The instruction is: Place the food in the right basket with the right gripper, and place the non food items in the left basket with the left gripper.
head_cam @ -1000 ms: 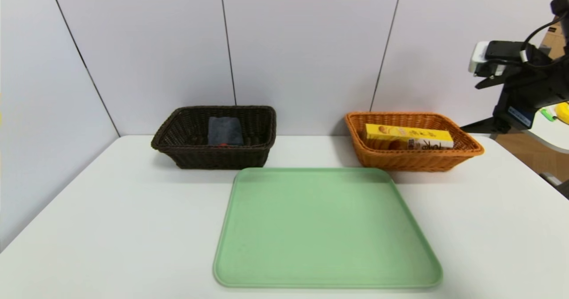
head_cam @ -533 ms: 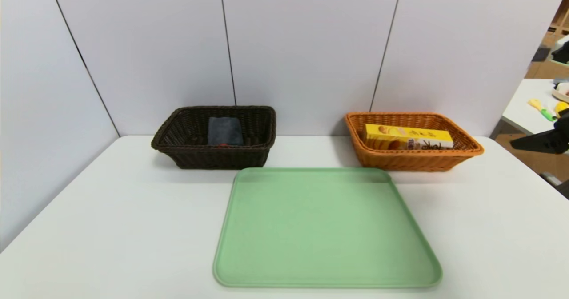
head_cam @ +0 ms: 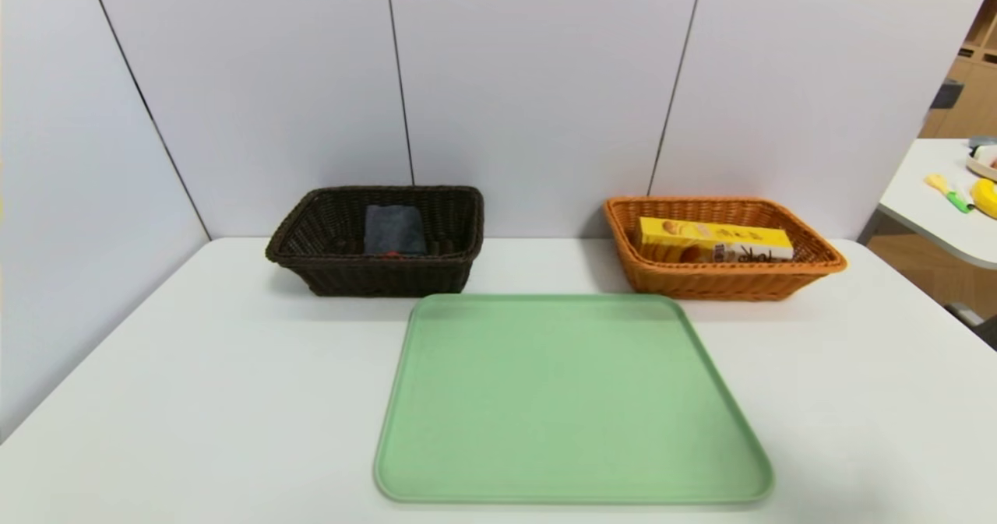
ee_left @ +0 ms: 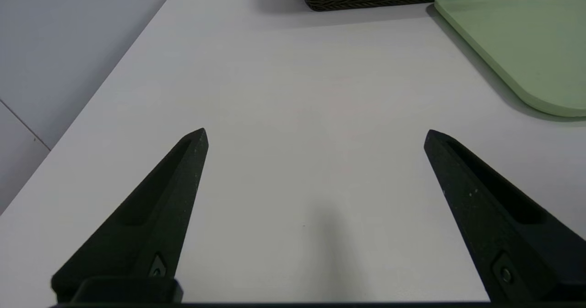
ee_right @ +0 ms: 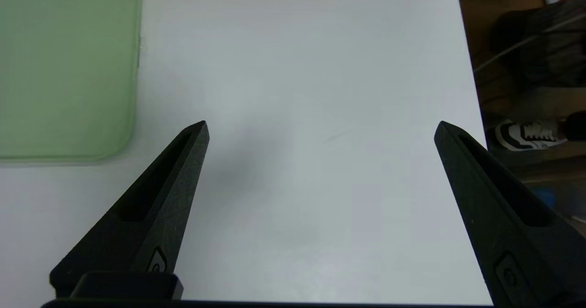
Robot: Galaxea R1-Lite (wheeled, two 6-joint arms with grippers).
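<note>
The yellow carton point(head_cam: 715, 241) lies in the orange basket point(head_cam: 810, 269); the grey-blue cloth point(head_cam: 394, 229) sits in the dark basket point(head_cam: 382, 275), a red sliver beneath it barely showing. Both tools, left point(ee_left: 316, 134) and right point(ee_right: 320, 126), hang spread and empty above the table point(head_cam: 195, 399), outside the head view.

- A lab-style test room: bare white table point(head_cam: 195, 399) boxed in by plain grey partition panels point(head_cam: 537, 80).
- A second table point(head_cam: 931, 205) carries toy props beyond.
</note>
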